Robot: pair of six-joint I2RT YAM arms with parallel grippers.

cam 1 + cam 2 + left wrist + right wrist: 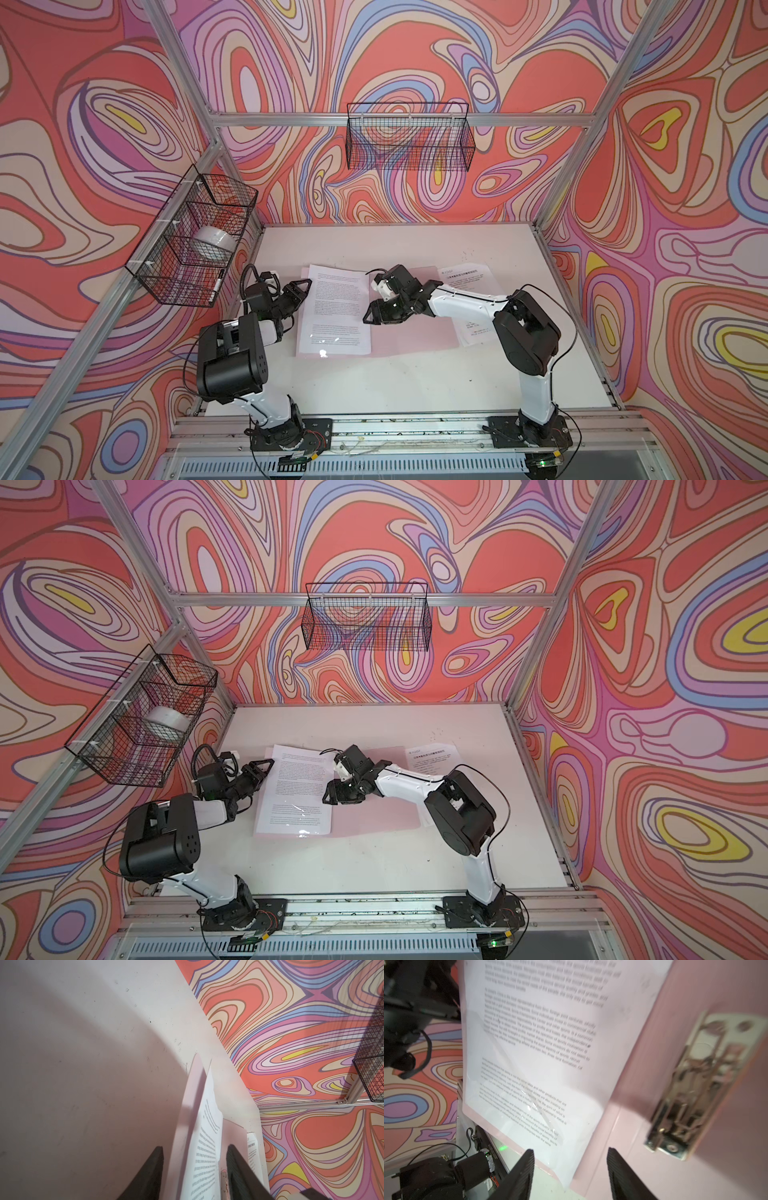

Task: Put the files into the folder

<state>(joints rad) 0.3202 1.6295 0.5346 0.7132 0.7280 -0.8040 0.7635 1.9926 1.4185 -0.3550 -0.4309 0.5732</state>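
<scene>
What worries me most is the right gripper (pixel 369 314). Its jaws stand apart and empty, low over the spine-side edge of the dense text sheet (pixel 336 307), and a careless sideways pull could snag that edge and drag or crease the page. That sheet lies loose on the left leaf of the pink folder (pixel 407 336), which is open flat in the middle of the table (pixel 374 386). The sheet is not under the metal clip (pixel 702 1084), and its far corner seems to poke past the folder, so closing the cover might bend it. The left gripper (pixel 305 286), jaws likewise apart and empty, sits just beside the folder's left edge and could nudge it. The headed sheet (pixel 465 282) lies flat beside the folder, partly under the right arm, and looks hard to pinch. I count two sheets, one folder, one clip, two grippers and two wire baskets (pixel 409 137).
</scene>
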